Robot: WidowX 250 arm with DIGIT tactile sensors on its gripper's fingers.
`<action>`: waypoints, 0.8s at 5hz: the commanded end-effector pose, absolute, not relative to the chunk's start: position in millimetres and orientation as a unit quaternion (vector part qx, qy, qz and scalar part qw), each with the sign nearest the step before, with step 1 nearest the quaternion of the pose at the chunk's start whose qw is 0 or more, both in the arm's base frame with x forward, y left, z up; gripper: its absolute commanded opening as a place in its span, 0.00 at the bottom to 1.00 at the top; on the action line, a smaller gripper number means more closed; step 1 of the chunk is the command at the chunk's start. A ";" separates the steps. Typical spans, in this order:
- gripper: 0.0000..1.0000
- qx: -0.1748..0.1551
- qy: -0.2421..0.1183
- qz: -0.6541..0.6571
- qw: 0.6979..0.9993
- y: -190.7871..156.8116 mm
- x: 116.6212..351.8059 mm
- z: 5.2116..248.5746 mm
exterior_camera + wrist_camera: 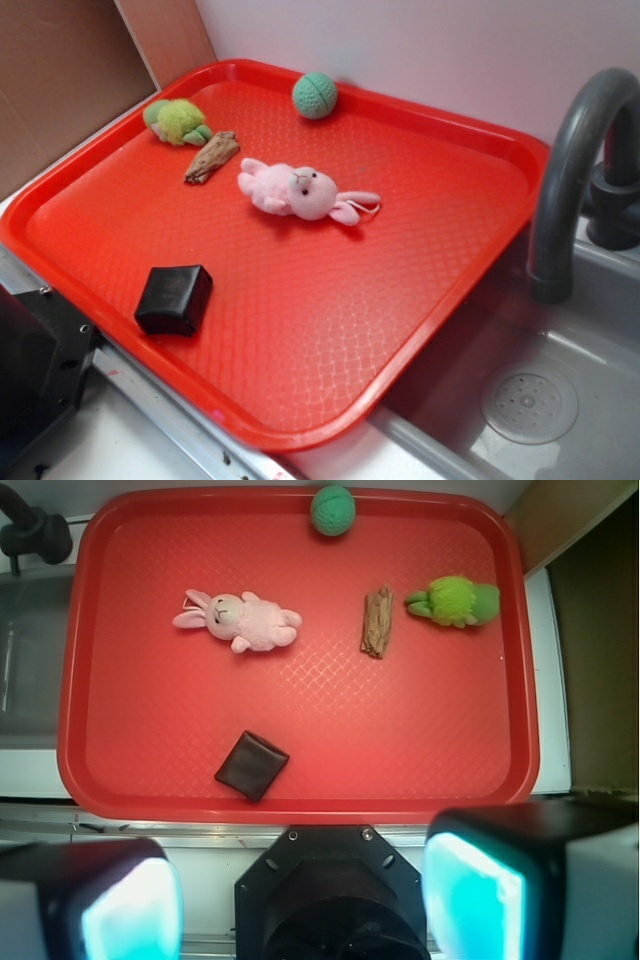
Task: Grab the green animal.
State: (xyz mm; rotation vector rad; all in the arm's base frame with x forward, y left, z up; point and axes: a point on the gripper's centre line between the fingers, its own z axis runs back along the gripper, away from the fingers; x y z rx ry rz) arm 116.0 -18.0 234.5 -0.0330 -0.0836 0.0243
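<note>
Exterior view, tray: we see a red tray lying partly over a grey sink, its far edge against the wall.
Exterior view, green animal: the green animal lies near the tray's far left corner, touching nothing, so we judge it free to grasp from above.
Exterior view, neighbours: a brown stick lies just beside it toward the middle; the pink bunny sprawls mid-tray; a teal ball rests at the far edge; a black block sits near the front left edge.
Exterior view, hand: we cannot make it out here; only dark robot hardware shows at the lower left.
Wrist view, hand: our hand hangs released, its two glowing pads spread wide, above the table outside the tray's near edge, holding nothing.
Wrist view, green animal: it lies in the upper right of this view, well apart from the hand, with the stick just to its left.
Wrist view, others: bunny, ball and block all lie clear of the target.
Step in hand: we judge the approach not yet begun; the open hand suits a reach across the tray, staying clear of the stick.
</note>
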 end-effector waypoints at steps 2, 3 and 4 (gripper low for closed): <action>1.00 -0.018 -0.048 0.064 0.997 0.4 131.7 223.2; 1.00 -0.023 -0.047 0.084 0.995 9.1 136.3 224.1; 1.00 -0.019 -0.053 0.142 0.988 24.1 142.0 220.4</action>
